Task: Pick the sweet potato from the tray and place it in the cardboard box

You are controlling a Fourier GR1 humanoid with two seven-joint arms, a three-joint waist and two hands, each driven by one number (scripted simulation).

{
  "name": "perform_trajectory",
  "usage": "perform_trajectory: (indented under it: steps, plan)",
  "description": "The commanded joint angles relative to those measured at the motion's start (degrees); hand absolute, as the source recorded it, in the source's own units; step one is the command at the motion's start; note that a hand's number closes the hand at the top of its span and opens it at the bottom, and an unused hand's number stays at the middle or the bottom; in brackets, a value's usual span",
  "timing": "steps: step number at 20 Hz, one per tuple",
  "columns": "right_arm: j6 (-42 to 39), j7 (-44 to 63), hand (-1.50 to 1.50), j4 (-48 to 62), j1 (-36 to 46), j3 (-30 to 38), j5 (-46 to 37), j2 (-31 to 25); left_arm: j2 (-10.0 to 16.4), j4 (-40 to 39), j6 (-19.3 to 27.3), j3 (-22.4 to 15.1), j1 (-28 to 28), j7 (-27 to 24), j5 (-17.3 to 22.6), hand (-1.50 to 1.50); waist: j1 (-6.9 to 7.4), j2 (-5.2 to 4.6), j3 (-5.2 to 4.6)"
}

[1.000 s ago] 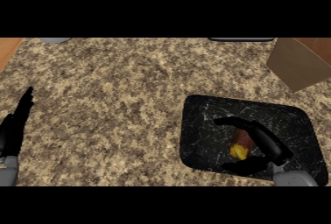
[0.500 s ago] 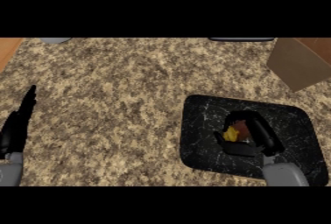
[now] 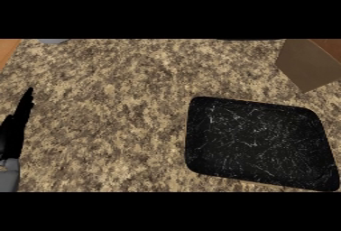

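Operator: Hand status?
Inspector: Your left hand [image 3: 12, 135] rests open at the counter [image 3: 120, 90]'s left edge, fingers straight. Your right hand is out of view.
Operator: And the sweet potato?
Inspector: It is not visible, so I cannot tell where it is. The tray [image 3: 260, 140] lies near the cardboard box [image 3: 306, 63].

Tray [image 3: 260, 144] right on counter [image 3: 120, 90], cardboard box [image 3: 310, 63] behind it, left hand [image 3: 15, 131] far left.

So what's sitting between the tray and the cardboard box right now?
Nothing but bare speckled counter lies between the tray and the cardboard box, in the head view.
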State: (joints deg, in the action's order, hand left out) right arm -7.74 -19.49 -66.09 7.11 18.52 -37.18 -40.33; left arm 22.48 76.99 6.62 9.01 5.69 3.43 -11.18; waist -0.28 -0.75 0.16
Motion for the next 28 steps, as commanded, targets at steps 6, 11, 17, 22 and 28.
perform_trajectory:
  steps: [6, 11, 17, 22, 28]
  plan:
    - [8.1, -18.4, 1.50, 20.3, 8.8, 12.4, 1.5, -17.2, -0.8, -0.4, -0.4, -1.1, 1.1, -0.2, -0.6, 0.00, 1.93, 0.00, 0.16]
    - [6.9, -27.7, 1.50, 32.0, 17.9, 11.3, 1.8, -20.2, -0.7, -5.8, -0.7, 0.5, 3.7, -3.1, 0.0, 0.00, 2.00, -0.05, 0.01]
    - [-4.2, -23.4, 1.50, 37.1, 32.3, 7.8, 2.0, -21.9, -0.3, -2.9, -2.4, -0.5, 4.4, -0.4, -0.2, 0.00, 2.76, 0.12, -0.07]
    - [-2.8, -16.7, 1.50, 40.0, 41.4, 5.6, 0.8, -15.4, -0.1, -0.6, -1.9, -0.3, 0.8, -1.1, -1.0, 0.00, 3.05, 0.23, -0.10]
    - [-5.0, -8.7, 1.50, 46.4, 51.9, 4.6, -0.3, -12.5, -2.5, -4.4, -0.1, -1.7, 6.0, -0.2, -2.8, 0.00, 2.97, -0.31, -0.10]
